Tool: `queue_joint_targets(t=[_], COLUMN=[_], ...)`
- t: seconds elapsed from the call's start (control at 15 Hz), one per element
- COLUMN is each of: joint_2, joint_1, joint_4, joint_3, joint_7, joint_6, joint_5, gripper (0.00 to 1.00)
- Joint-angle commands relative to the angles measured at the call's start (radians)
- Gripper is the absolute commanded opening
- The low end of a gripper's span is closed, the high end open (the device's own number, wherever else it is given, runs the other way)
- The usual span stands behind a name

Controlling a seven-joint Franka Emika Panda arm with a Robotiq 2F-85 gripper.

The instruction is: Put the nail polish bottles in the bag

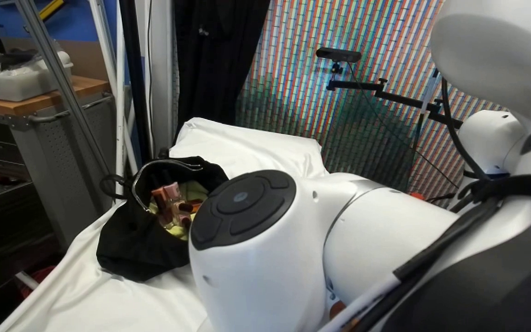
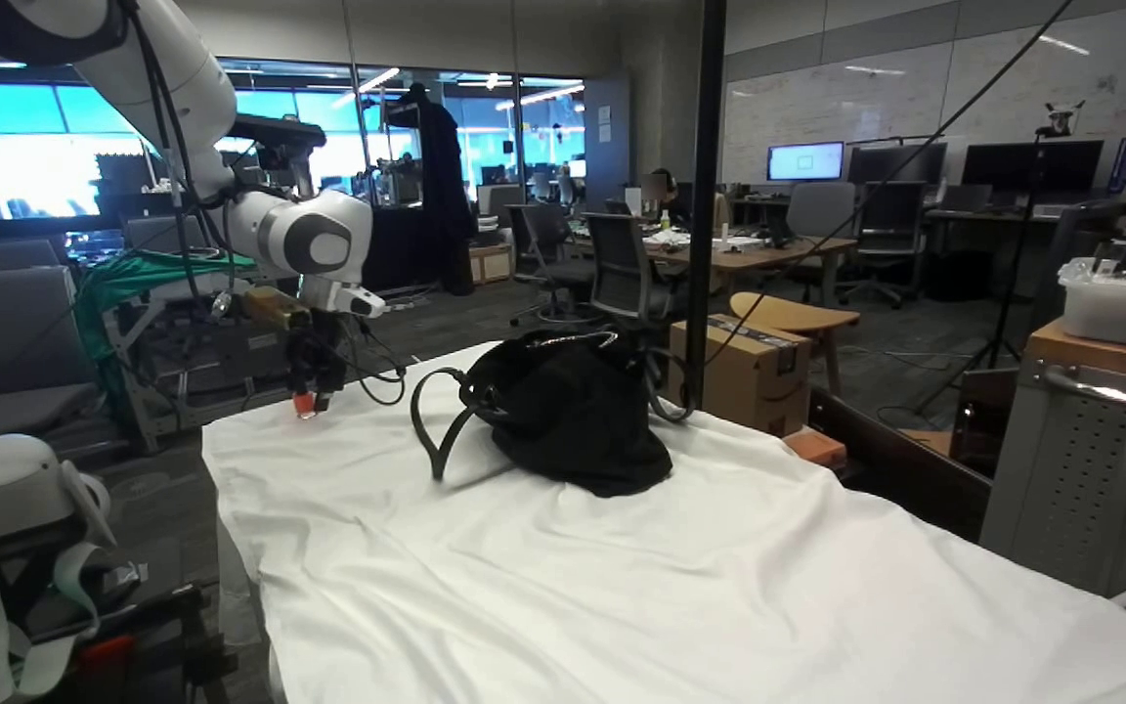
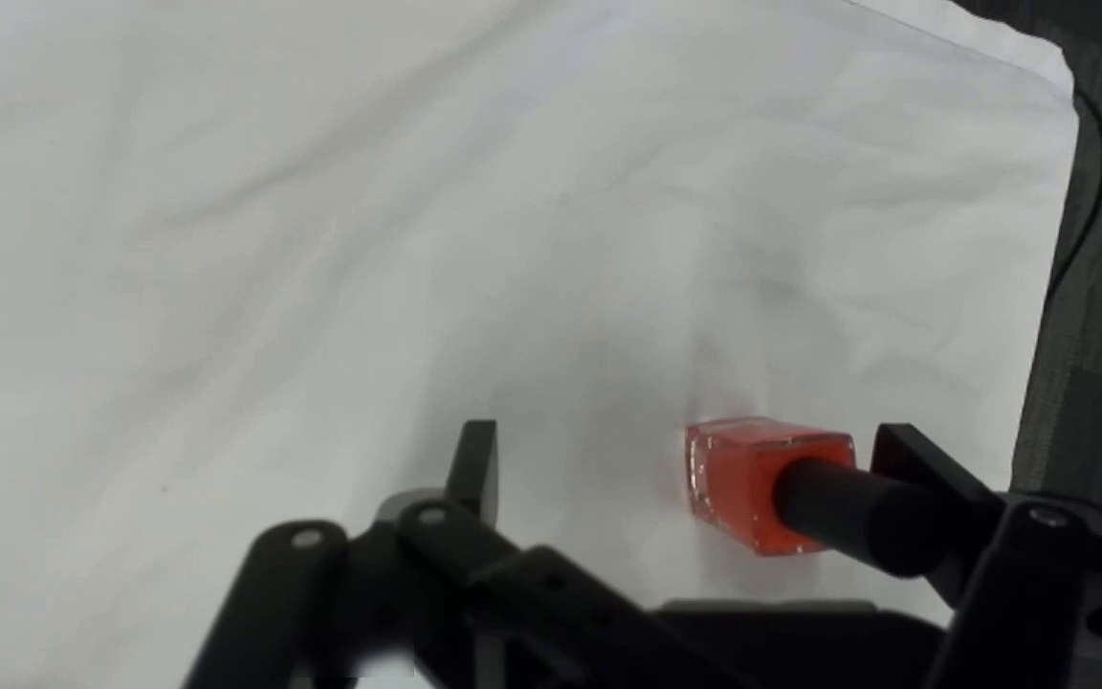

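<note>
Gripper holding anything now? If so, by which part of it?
Nothing is held: the gripper is open, with the red nail polish bottle between its jaws but nearer one. Whether its black cap touches that jaw can't be told.
</note>
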Motion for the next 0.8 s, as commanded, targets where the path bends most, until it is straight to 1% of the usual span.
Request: queue_joint_targets(t=[0.0,0.73], joint_2=[0.002,0.039], joint_1=[-0.015,0.004], joint_4=[0.014,0.056], joint_3=[0.018,0.041], joint_7=[-0.048,-0.060], joint_6=[-0.027,-0.047], joint_5=[0.028,0.031], gripper=[1.00,1.00])
